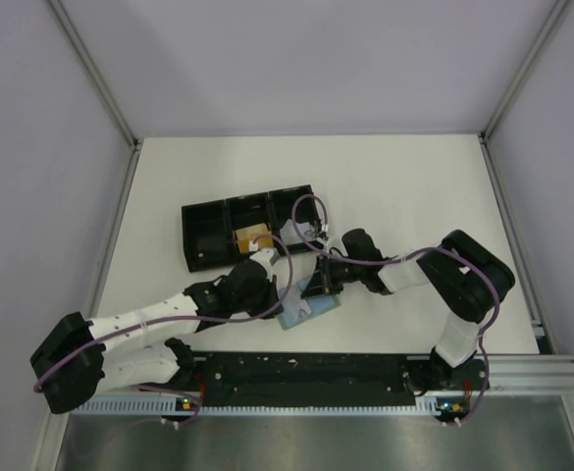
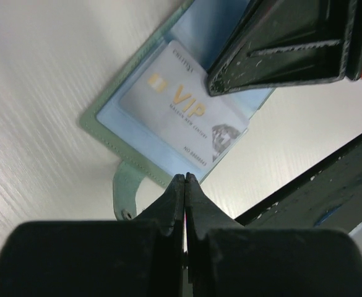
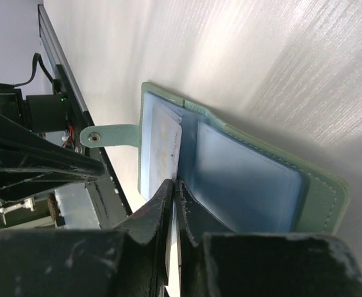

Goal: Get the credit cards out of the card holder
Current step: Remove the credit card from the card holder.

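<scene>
The pale green card holder (image 1: 311,312) (image 2: 97,117) (image 3: 317,192) lies open on the white table, its tab (image 2: 124,192) pointing toward the arms. A silvery-grey credit card (image 2: 181,108) (image 3: 165,142) marked VIP sits in the clear pocket of one panel. My left gripper (image 1: 277,297) (image 2: 185,177) is shut and empty, its tips at the holder's near edge beside the tab. My right gripper (image 1: 318,287) (image 3: 174,184) has its tips at the card's inner edge by the fold, jaws a hair apart. Whether they pinch the card does not show. A tan packet lies in the black tray.
A long black three-compartment tray (image 1: 203,240) stands just behind the grippers. A black rail (image 1: 306,368) runs along the near table edge, close to the holder. Enclosure walls close in the table at left, right and back.
</scene>
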You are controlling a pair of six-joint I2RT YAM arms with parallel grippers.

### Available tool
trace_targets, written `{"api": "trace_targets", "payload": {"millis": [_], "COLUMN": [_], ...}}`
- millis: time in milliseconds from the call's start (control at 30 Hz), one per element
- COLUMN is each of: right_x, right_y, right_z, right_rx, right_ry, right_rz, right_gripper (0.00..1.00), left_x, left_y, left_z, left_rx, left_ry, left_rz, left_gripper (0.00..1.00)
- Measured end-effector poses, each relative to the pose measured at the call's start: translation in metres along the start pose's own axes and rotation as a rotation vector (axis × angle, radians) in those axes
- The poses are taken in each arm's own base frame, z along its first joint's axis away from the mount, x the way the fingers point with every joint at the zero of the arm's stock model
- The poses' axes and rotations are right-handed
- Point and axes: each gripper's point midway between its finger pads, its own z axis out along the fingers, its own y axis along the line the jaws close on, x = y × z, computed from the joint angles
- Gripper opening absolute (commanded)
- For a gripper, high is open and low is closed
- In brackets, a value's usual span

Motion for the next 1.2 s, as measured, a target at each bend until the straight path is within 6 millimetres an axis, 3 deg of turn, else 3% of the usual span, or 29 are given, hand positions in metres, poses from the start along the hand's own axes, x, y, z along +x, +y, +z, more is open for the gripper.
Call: {"api": "trace_targets", "payload": {"millis": [267,733,1067,1200], "right_x": [-0.003,-0.001,-0.003,-0.002], "right_y": [0.002,-0.003,-0.005,-0.007], "right_z": [-0.001,-0.002,-0.004,-0.008], "right_rx": [-0.013,-0.018,-0.02,-0.029], "right_ry": [-0.007,-0.003,-0.014,-0.02], "right_rz": [-0.003,0.015,0.02,0.034], "right_gripper": [0.01,0.07,0.07,0.02], "left_x": [-0.03,-0.009,-0.009,-0.009], "left_y": [-0.012,0.006,0.003,0.004], "left_z": [0.014,0.041,0.045,0.045], "left_rx": [-0.009,-0.081,-0.072,-0.075], "left_ry": [-0.044,0.056,0.076,0.081], "left_rz": [0.0,0.026,0.022,0.025], "left_gripper": [0.0,0.0,0.0,0.0]}}
